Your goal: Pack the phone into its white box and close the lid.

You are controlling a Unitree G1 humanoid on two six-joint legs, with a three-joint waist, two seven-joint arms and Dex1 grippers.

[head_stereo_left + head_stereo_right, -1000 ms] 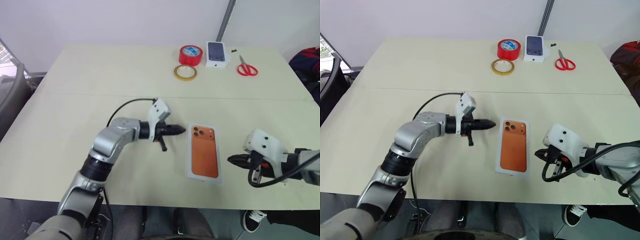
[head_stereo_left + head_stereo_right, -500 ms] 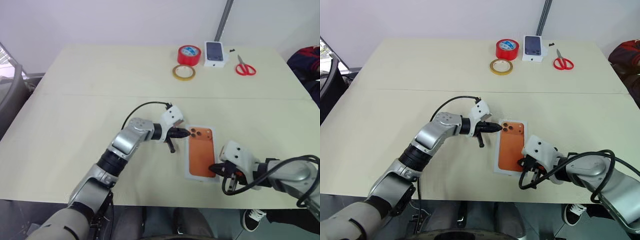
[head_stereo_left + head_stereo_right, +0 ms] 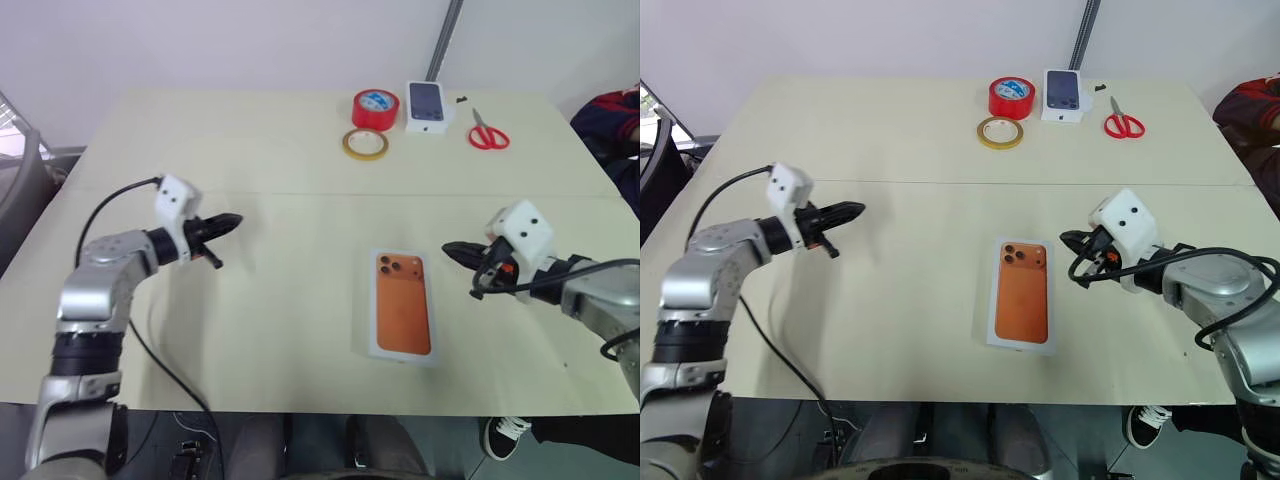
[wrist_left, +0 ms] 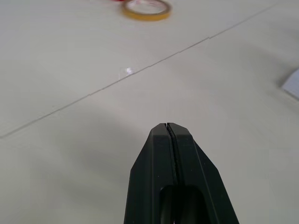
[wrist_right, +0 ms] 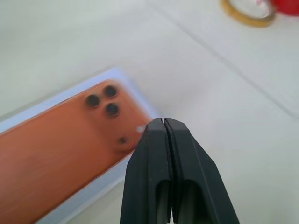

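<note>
Lid lies closed at lower centre – left gripper and right gripper both pinched together, empty.

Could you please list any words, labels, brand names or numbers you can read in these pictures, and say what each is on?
No text can be read.
Red tape roll: a pale blue label on its top face, too small to read.
Small white box at the far edge: a printed dark phone, no legible lettering.
Closed box with the orange phone picture: three camera lenses printed, no words seen.
Yellow tape ring, red scissors: no markings seen.
</note>
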